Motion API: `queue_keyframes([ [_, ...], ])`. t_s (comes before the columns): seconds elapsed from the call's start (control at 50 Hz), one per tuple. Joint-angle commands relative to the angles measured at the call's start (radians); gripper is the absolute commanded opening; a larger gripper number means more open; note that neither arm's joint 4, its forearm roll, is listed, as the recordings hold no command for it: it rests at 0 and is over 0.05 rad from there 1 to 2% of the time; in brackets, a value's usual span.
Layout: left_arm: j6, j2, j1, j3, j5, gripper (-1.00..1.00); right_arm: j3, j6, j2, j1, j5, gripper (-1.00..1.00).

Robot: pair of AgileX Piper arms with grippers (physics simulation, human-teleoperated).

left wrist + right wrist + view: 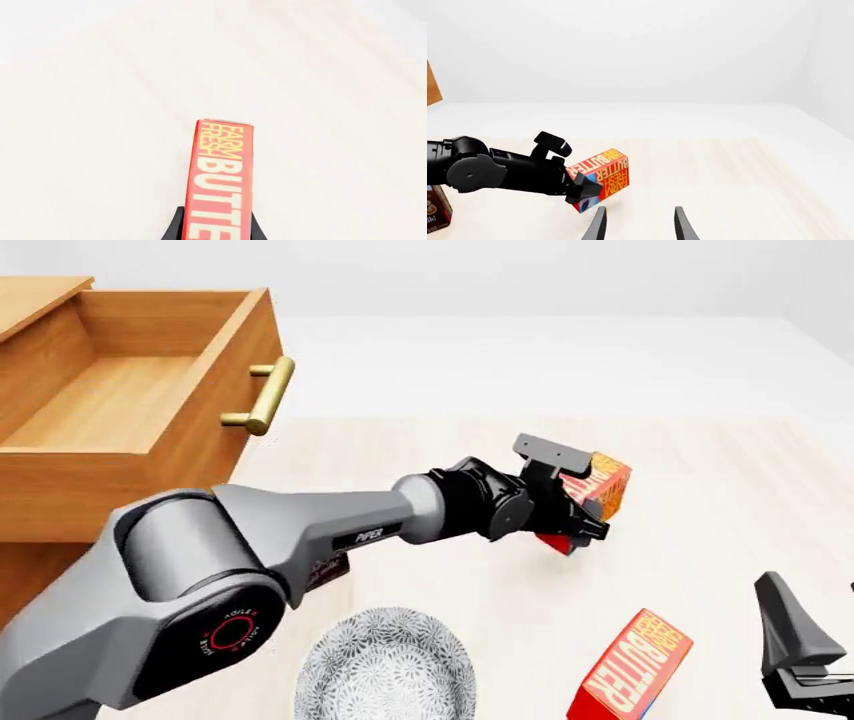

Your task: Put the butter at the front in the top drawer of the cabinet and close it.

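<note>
The cabinet (40, 510) fills the counter's (721, 500) left edge, its top drawer (134, 400) open. The left claw (577, 512) grips the butter (603, 486) above mid-counter; next, carry it left into the drawer. The right claw (639, 225) waits, fingers parted.

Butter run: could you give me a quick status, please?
Left gripper shut on butter, lifted off table. Right gripper open, idle. Top drawer open. Second butter carton untouched.

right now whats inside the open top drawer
The top drawer stands pulled out, and its visible floor is bare wood. The near front corner is hidden behind the drawer's own side wall. The butter is in the left gripper.
</note>
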Motion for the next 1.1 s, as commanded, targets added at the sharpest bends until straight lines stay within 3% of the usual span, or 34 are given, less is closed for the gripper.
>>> queue_keyframes([
  [0.02, 0.041, -0.195, -0.013, 0.085, 0.035, -1.0, 0.001, 0.0, -0.004, 0.0, 0.003, 1.0],
  [0.38, 0.071, -0.469, 0.006, 0.217, 0.145, -1.0, 0.001, 0.0, -0.004, 0.0, 0.003, 1.0],
  [0.58, 0.109, -0.636, 0.064, 0.271, 0.234, -1.0, 0.001, 0.0, -0.004, 0.0, 0.003, 1.0],
  [1.1, 0.21, -0.82, 0.231, 0.222, 0.452, -1.0, 0.001, 0.0, -0.004, 0.0, 0.003, 1.0],
])
